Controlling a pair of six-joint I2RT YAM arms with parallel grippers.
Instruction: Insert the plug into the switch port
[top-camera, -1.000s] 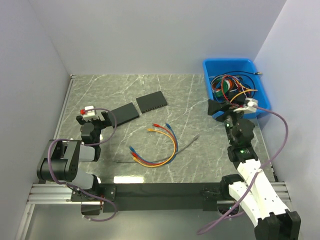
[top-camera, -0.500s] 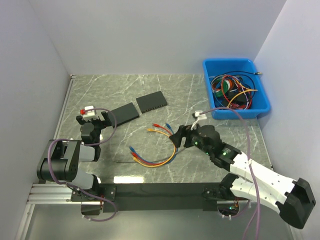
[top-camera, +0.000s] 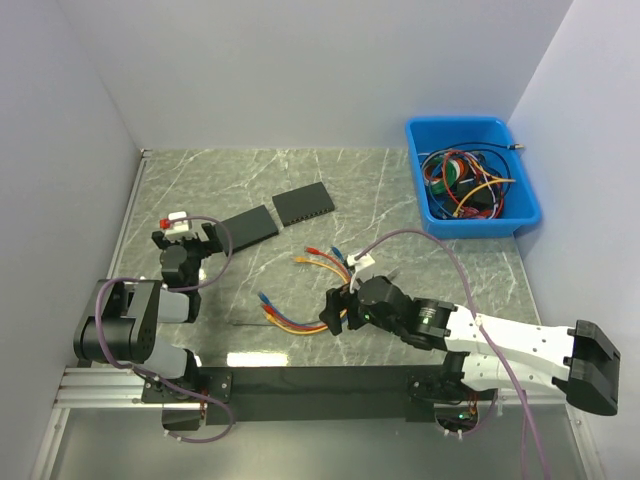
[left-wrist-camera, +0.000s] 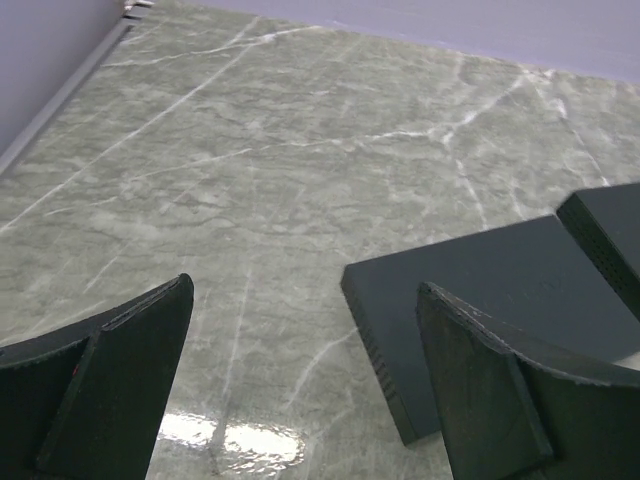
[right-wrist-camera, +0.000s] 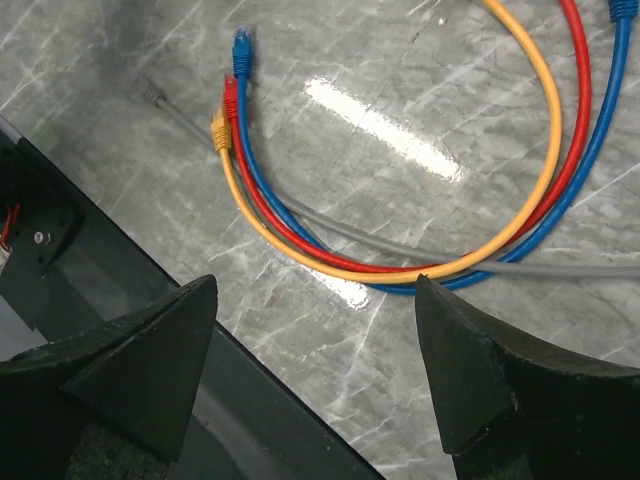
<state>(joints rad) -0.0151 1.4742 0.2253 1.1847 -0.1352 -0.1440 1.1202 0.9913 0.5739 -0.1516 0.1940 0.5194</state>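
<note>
A robotics lab test cell (more booth than room): plain pale partition walls (top-camera: 300, 70) box in a grey marble-patterned tabletop (top-camera: 380, 190), with an aluminium extrusion rail (top-camera: 75, 385) at 7 o'clock, a blue plastic bin (top-camera: 413, 160) of tangled wires at 2 o'clock and loose coloured patch cables (right-wrist-camera: 300, 250) at the centre.

Top external: high at 6 o'clock, looks down toward 12, whole table (top-camera: 400, 200) in frame. Left wrist: low and near, grazing view of the switch (left-wrist-camera: 500, 300) at 10 o'clock. Right wrist: near, steep down on the cables (right-wrist-camera: 400, 265). Top view shares both.
</note>
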